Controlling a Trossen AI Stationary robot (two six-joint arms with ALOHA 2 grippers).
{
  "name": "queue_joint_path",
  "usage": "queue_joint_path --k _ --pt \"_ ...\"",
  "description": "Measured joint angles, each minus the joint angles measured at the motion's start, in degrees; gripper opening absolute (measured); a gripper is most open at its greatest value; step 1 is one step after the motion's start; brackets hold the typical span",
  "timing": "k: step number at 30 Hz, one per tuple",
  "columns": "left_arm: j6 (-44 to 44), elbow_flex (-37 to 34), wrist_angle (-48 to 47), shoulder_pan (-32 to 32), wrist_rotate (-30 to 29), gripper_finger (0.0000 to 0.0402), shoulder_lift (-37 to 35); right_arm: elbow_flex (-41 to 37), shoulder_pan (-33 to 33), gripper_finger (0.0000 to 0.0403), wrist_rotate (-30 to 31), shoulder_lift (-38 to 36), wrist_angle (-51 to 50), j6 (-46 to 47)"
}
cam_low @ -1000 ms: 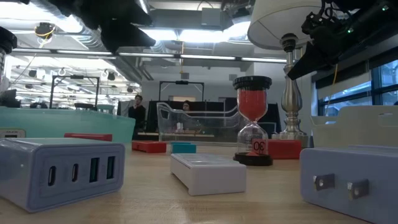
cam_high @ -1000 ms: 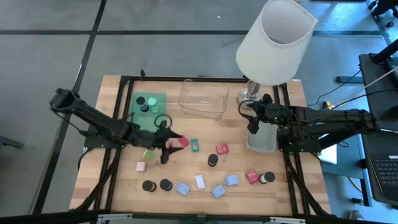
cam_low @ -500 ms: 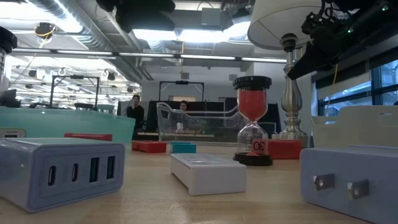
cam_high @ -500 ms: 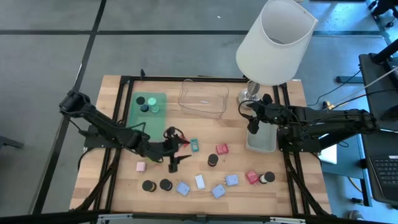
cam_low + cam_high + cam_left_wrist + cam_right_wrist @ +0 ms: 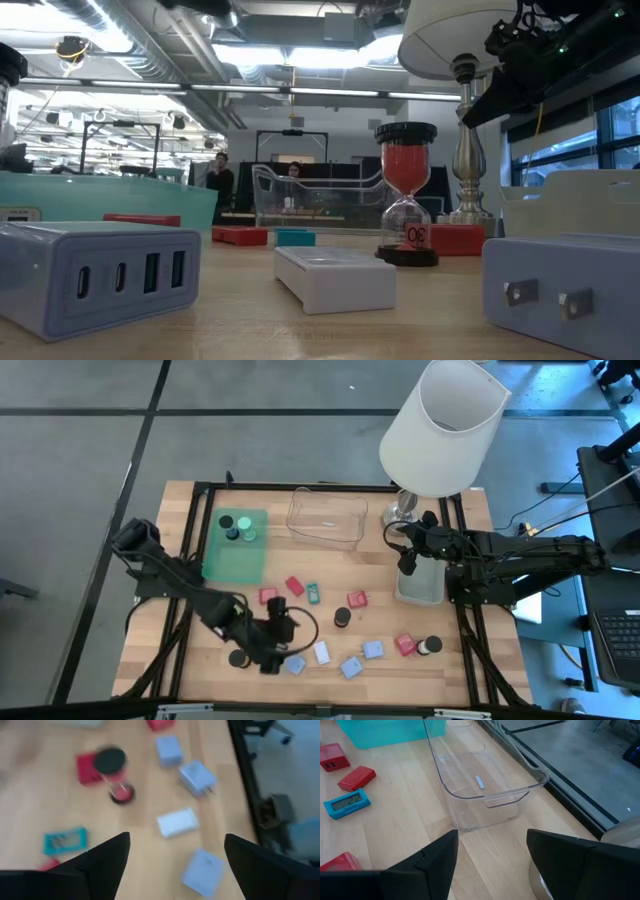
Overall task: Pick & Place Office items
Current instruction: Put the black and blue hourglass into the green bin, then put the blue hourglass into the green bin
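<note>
Office items lie scattered on the wooden table: red blocks (image 5: pixel 268 596) (image 5: pixel 294 586), a teal clock (image 5: pixel 312 593), a red hourglass (image 5: pixel 342 617), a white piece (image 5: pixel 321 652), light-blue adapters (image 5: pixel 351 666) and black discs (image 5: pixel 238 658). My left gripper (image 5: pixel 277 643) hangs open above the near middle, fingers wide with nothing between them (image 5: pixel 175 865); the white piece (image 5: pixel 176 822) and the hourglass (image 5: pixel 111 770) lie ahead of it. My right gripper (image 5: pixel 405 565) waits open over the grey tray (image 5: pixel 420 592), facing the clear tray (image 5: pixel 485 785).
A green tray (image 5: pixel 235 555) with small black and green items stands at the far left, and a clear tray (image 5: pixel 326 518) at the far middle. A big white lamp (image 5: pixel 440 425) stands at the far right. More pieces (image 5: pixel 404 645) lie near the right front.
My left gripper has swung from beside the green tray and the red blocks toward the table's near edge and a little to the right. In the low view its arm has passed out of the top of the picture. A red block it had covered now shows.
</note>
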Motion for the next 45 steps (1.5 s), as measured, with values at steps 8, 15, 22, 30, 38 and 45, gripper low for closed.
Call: queue_joint_path --k 8,15,22,30,38,45 --pt "-10.62 0.56 -6.52 -6.0 2.28 0.0327 1.29 0.0 -0.02 0.0242 0.0 0.02 0.0 0.0" --pt "-11.38 0.5 -10.73 -10.41 2.32 0.0328 5.25 0.0 -0.01 0.0242 0.01 0.02 -0.01 0.0" --pt "-11.37 0.34 -14.96 -11.09 2.06 0.0328 8.3 0.0 -0.01 0.0242 0.02 0.02 0.0 0.0" --pt "-11.36 0.47 -14.63 -11.12 2.62 0.0328 7.69 0.0 0.0 0.0242 0.02 0.02 0.0 0.0" --pt "-5.21 0.48 -13.25 -11.55 6.03 0.0328 7.65 0.0 0.0 0.0242 0.0 0.02 0.0 0.0" --pt "18.38 0.48 -9.74 -16.35 12.14 0.0327 7.65 0.0 0.0 0.0242 0.0 0.02 -0.01 0.0"
